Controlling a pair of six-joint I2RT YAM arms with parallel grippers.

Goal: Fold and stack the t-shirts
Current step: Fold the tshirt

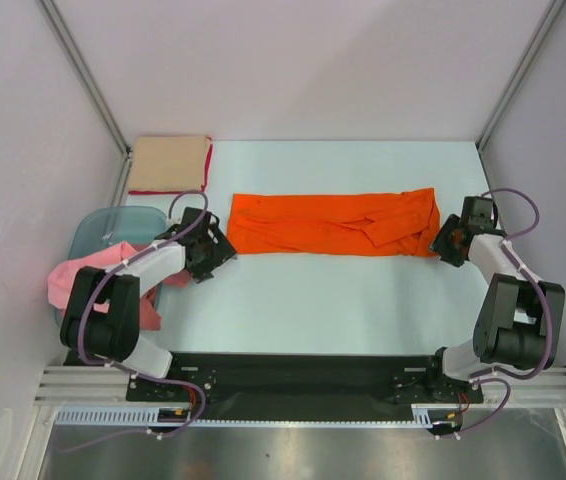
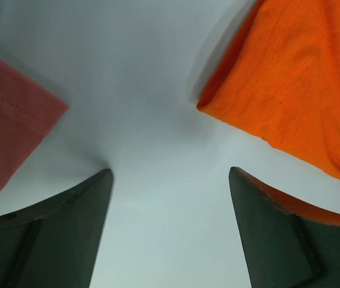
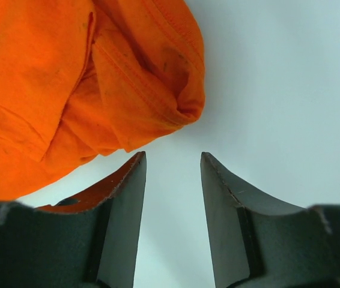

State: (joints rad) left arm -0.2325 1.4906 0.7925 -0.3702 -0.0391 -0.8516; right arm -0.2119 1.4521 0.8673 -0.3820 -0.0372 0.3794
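At the near left, a pink t-shirt (image 1: pixel 71 278) hangs over the rim of the blue-green tub (image 1: pixel 98 228). The left jaws stand wide apart and empty over the bare table (image 1: pixel 313 300), just off the left end of the orange t-shirt (image 1: pixel 313 225). That shirt lies as a long folded band across the middle. The right jaws, parted and holding nothing, sit beside its bunched right end. A folded tan t-shirt (image 1: pixel 168 162) rests in the far left corner.

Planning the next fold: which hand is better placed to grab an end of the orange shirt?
Probably right. The right hand is open with the orange shirt bunched just ahead; the left hand faces bare table.
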